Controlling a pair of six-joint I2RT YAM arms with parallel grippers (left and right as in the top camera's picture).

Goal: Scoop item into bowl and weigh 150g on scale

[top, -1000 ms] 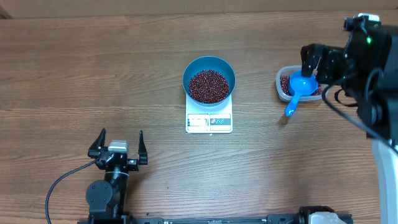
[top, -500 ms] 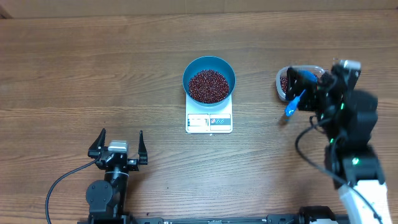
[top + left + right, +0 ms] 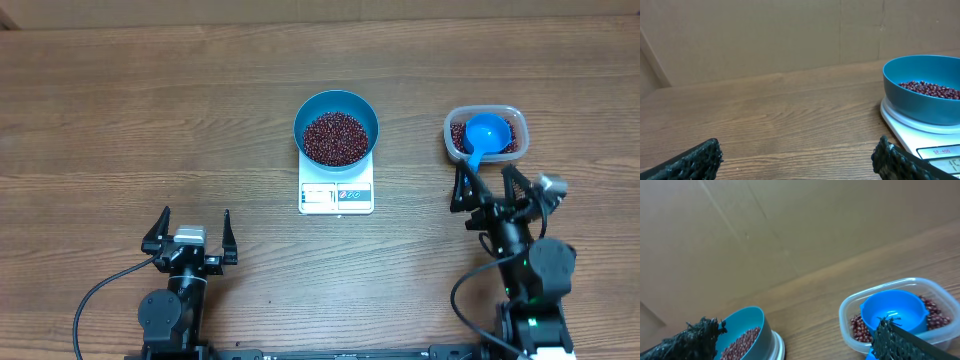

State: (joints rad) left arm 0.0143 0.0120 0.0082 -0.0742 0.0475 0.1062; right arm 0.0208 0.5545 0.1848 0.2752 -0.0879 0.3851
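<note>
Fingers (image 3: 161, 230), left gripper (image 3: 195, 224): spread wide, holding nothing; near left of the table (image 3: 120, 110), well apart from all else.

Fingers (image 3: 461, 187), right gripper (image 3: 487, 186): spread wide, holding nothing; just on the near side of the tub (image 3: 515, 112).

Bowl (image 3: 336, 102): blue, upright on the scale (image 3: 336, 197), mid-table.

Beans (image 3: 336, 138): one heap in the bowl, the rest in the tub.

Scoop (image 3: 485, 132): blue, resting in the tub on the beans, handle over the near rim.

Tub: clear, far right.
</note>
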